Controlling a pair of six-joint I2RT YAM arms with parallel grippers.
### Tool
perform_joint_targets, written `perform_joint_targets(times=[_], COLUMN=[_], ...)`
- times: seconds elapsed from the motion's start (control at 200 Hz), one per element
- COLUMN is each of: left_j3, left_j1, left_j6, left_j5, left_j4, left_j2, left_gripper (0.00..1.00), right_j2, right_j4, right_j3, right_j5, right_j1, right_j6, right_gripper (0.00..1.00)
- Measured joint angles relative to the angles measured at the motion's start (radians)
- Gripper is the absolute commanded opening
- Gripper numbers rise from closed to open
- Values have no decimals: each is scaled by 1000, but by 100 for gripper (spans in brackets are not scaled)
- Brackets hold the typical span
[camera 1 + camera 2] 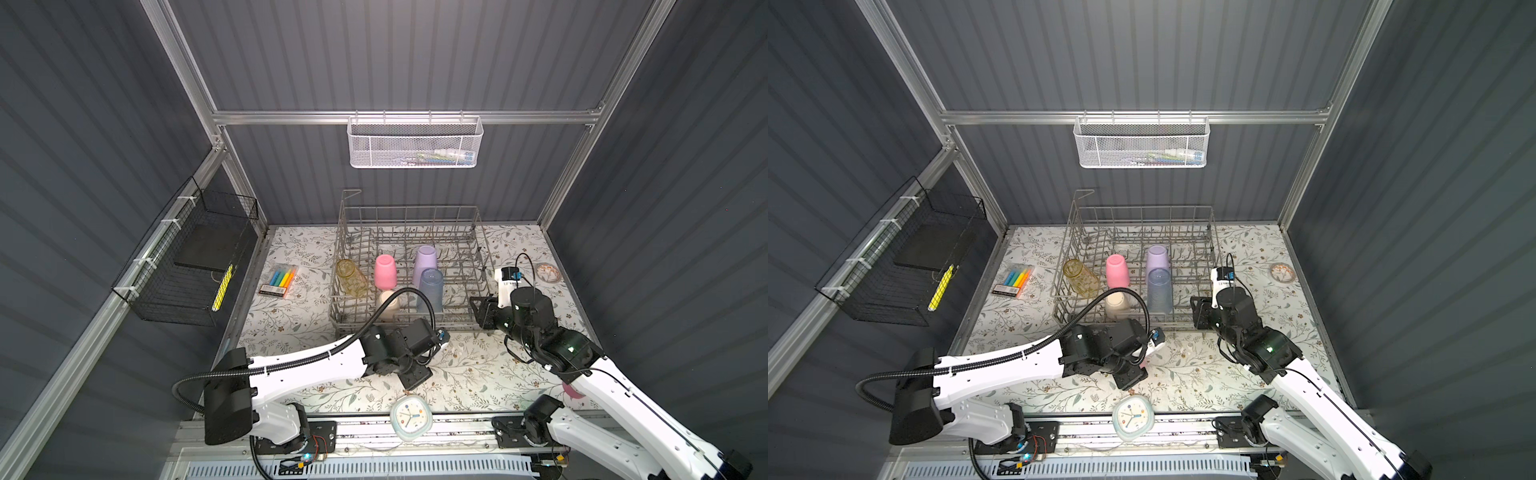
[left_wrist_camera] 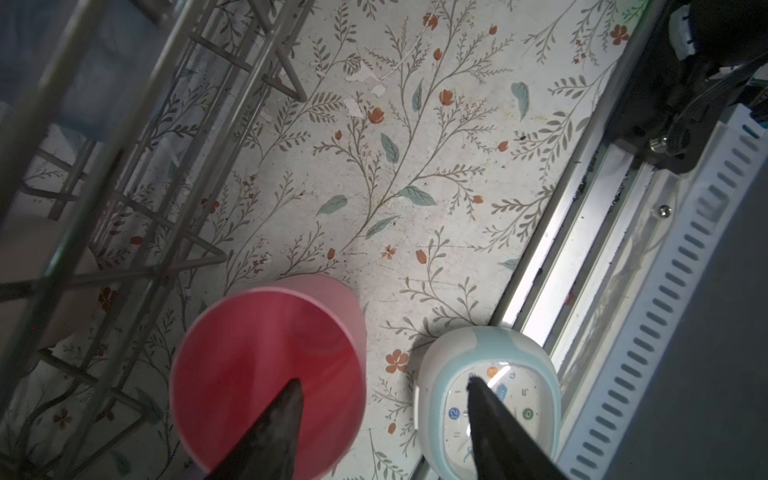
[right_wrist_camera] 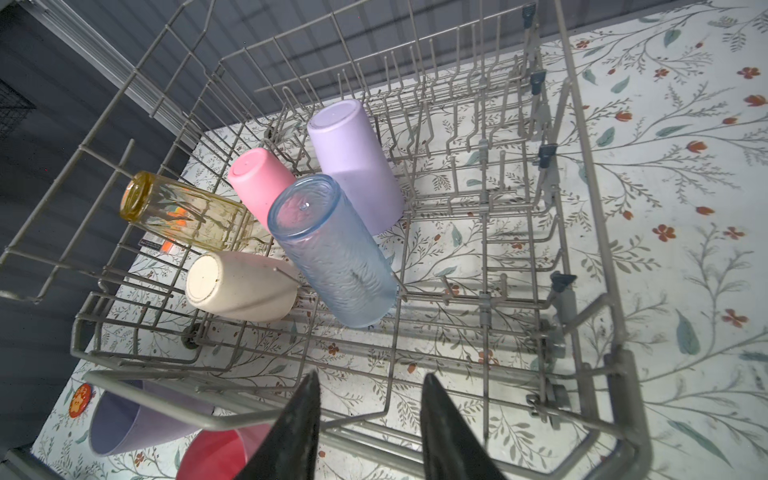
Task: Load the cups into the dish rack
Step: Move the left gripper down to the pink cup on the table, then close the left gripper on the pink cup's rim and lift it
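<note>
The grey wire dish rack holds a yellowish glass, a pink cup, a lilac cup, a blue tumbler and a beige cup, all leaning bottom-up. Just outside its near rail stand a second lilac cup and a second pink cup, mouths up. My left gripper is open. One finger is above the mouth of that pink cup and the other outside, ready to straddle its wall. My right gripper is open above the rack's near right corner.
A pale blue clock lies at the table's front edge, close to the left gripper. A marker pack lies left of the rack and a small dish to its right. Baskets hang on the back wall and the left wall.
</note>
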Motion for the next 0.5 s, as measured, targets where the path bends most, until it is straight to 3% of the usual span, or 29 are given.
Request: perform_joint_targets(times=[0.36,0.5], left_j3=[0,0], left_j1=[0,0], left_j6=[-6,-3], left_j5=[-73,-85], left_j4=[23,23], left_j2=[90,116], left_gripper=[49,40], right_j2=[-32,-33], right_j4=[41,45], right_j3=[-58,-70], right_j5=[-38,-53], right_j1=[-69,-87], right_j6=[0,1], right_gripper=[42,42])
